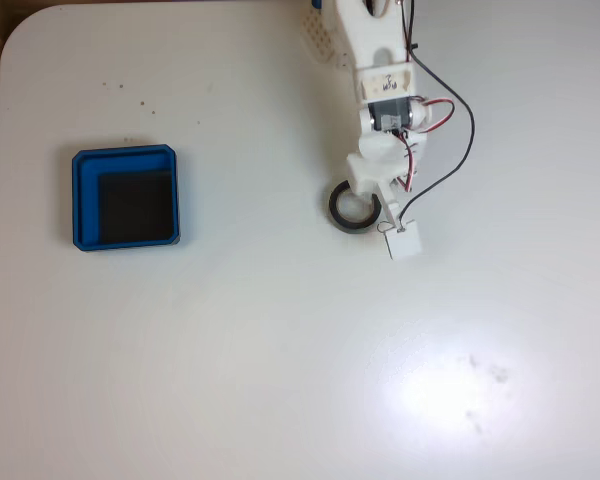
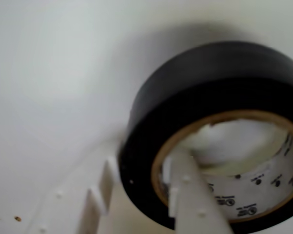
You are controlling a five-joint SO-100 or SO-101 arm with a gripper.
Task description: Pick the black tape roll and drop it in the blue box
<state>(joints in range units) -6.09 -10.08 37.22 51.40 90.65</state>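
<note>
In the fixed view, the blue box (image 1: 125, 197) sits at the left of the white surface (image 1: 280, 350), a shallow square tray with bright blue walls, clipped corners and a black floor, with nothing in it. Well apart from it, to the right of the middle, the black tape roll (image 1: 338, 210) lies flat on the surface: a small dark ring with a pale centre. The white arm (image 1: 375, 70) comes down from the top edge, with red and black wires (image 1: 435, 105) looping along its right side, and its tool (image 1: 377, 206) is down on the right part of the roll. A small label with dark marks sits on the arm's upper housing, too small to read.

In the wrist view, one white finger (image 2: 95, 195) lies just outside the roll's outer wall at the left, and the other finger (image 2: 193, 200) reaches up inside the core, so the tool straddles the band of the black tape roll (image 2: 195, 87); whether it is actually clamping the band I cannot tell. The roll has a smooth matt black outer band, a tan cardboard edge and a whitish inner liner printed with small repeated black marks, too blurred to read. A few tiny brown specks (image 2: 17, 219) lie on the surface at the lower left.
</note>
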